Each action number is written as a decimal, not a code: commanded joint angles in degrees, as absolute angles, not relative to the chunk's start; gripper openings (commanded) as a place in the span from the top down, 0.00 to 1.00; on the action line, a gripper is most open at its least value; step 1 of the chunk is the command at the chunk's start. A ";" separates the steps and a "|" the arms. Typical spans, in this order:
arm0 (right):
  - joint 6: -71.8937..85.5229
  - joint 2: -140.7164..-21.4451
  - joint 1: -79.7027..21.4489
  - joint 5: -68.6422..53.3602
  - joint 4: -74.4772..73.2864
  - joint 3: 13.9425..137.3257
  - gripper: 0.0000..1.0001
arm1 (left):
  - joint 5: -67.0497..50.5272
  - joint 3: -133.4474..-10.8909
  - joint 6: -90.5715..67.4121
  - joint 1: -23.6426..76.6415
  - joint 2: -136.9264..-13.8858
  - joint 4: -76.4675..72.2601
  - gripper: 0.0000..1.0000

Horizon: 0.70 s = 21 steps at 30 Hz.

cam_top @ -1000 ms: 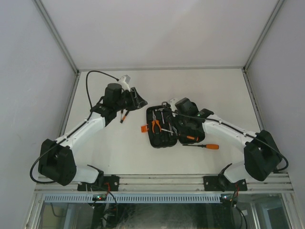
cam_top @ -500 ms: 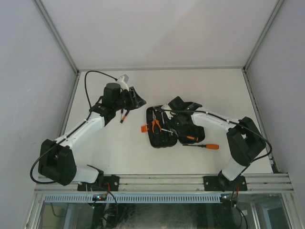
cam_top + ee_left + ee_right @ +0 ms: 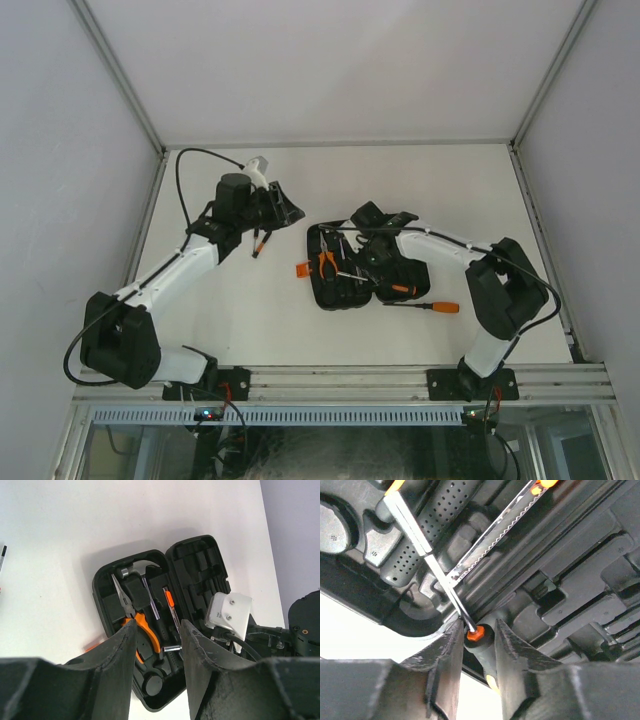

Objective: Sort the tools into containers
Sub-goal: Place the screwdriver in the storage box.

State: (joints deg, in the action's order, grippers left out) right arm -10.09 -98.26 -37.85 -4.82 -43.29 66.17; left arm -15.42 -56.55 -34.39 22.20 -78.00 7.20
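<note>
- Along the near edge, a metal rail [image 3: 340, 380] carries both arm bases, and the white table [image 3: 420, 190] stretches away from it.
- Just beyond, a loose screwdriver [image 3: 430, 306] with an orange handle lies flat on the table, just beside the near right corner of the tool case.
- Black and rounded, the tool case [image 3: 345, 290] lies open near the table's middle, both halves flat and its orange latch [image 3: 303, 270] sticking out on the left.
- Orange-handled pliers [image 3: 142, 630] sit in a moulded slot of the left half, with a serrated blade [image 3: 495, 540] and a dotted black grip [image 3: 427, 520] nearby.
- Over the case's middle, the right end effector [image 3: 366, 243] is narrow, its fingers pressed on either side of a black-handled screwdriver [image 3: 481, 642] with an orange collar, whose shaft reaches into the case.
- Left of the case, a small screwdriver [image 3: 257, 244] lies on the table, well apart from it.
- Farther back and left, the left end effector [image 3: 158, 625] hangs above the table with its fingers apart and nothing between them.
- Plain pale walls [image 3: 330, 70] with metal corner posts close in the far side.
</note>
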 commanded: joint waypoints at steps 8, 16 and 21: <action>-9.70 -93.46 -37.35 -2.64 -41.96 66.92 0.94 | -16.43 -56.02 -34.54 20.96 -75.93 6.42 0.56; -8.37 -89.29 -36.81 -3.21 -39.59 66.65 1.00 | -16.83 -56.20 -35.06 20.52 -76.60 6.17 0.57; -4.27 -87.00 -33.98 -6.44 -36.29 65.69 1.00 | -16.83 -56.26 -35.33 20.43 -77.06 6.05 0.57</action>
